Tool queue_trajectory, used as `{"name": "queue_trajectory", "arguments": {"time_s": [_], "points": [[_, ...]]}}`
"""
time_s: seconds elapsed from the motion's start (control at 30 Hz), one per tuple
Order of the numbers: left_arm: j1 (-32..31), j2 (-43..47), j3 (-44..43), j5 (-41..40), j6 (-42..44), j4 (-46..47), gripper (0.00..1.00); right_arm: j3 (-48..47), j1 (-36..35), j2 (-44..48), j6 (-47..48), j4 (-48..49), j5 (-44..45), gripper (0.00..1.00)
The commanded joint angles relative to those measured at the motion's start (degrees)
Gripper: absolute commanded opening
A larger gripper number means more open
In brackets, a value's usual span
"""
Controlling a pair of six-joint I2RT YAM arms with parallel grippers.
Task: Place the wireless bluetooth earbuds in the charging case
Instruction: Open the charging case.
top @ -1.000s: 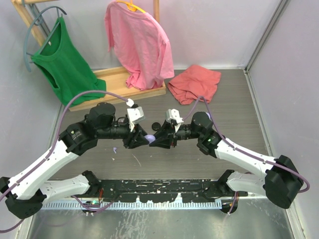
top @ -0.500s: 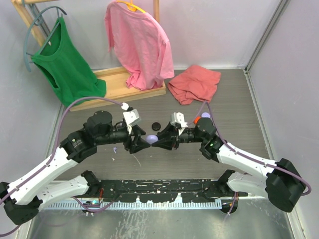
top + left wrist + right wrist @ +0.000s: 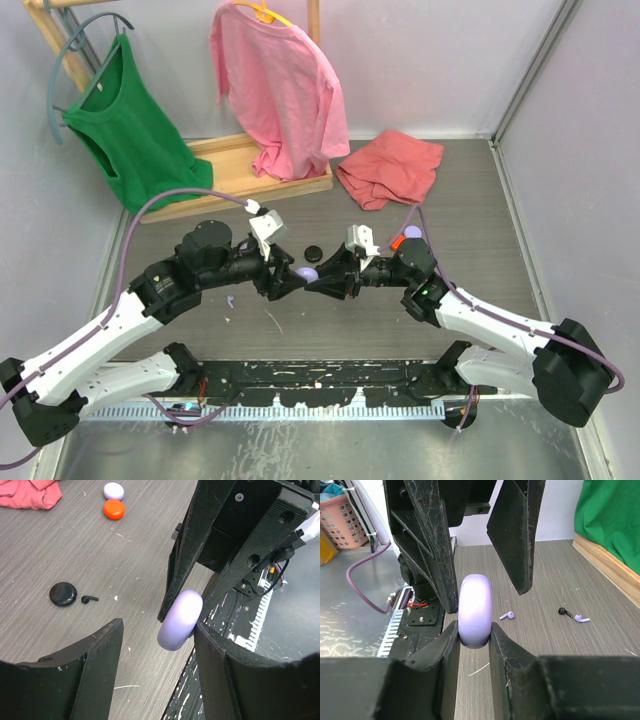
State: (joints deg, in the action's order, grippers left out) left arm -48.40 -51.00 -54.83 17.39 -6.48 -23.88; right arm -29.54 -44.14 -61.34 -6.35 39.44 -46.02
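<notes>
Pinching the lavender case (image 3: 475,605) on edge, lid shut as far as can be seen, the right gripper (image 3: 474,636) holds it above the table (image 3: 545,570); the left gripper (image 3: 157,626) has jaws spread around it, one finger touching or just beside it, the other apart. One lavender earbud (image 3: 506,615), a second lavender earbud (image 3: 581,618) and a black earbud (image 3: 564,612) lie loose on the table, well apart from the case. Looks like nothing is inserted: opening the case, picking each bud and seating it all remain.

Case (image 3: 474,611) in right tool (image 3: 473,630), left tool (image 3: 159,630) around it, earbud (image 3: 90,599) beside disc (image 3: 63,593)
</notes>
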Motion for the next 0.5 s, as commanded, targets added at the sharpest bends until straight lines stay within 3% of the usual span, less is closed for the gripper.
{"name": "queue_trajectory", "arguments": {"time_s": [0.0,0.47], "points": [[0.6,0.2,-0.8,-5.1,-1.6,4.8,0.59,0.4,-0.3,2.1,0.5,3.5,-0.8,0.01],[2.7,1.1,-1.5,-6.3,-3.9,5.2,0.64,1.4,-0.3,2.2,1.8,3.4,-1.0,0.01]]}}
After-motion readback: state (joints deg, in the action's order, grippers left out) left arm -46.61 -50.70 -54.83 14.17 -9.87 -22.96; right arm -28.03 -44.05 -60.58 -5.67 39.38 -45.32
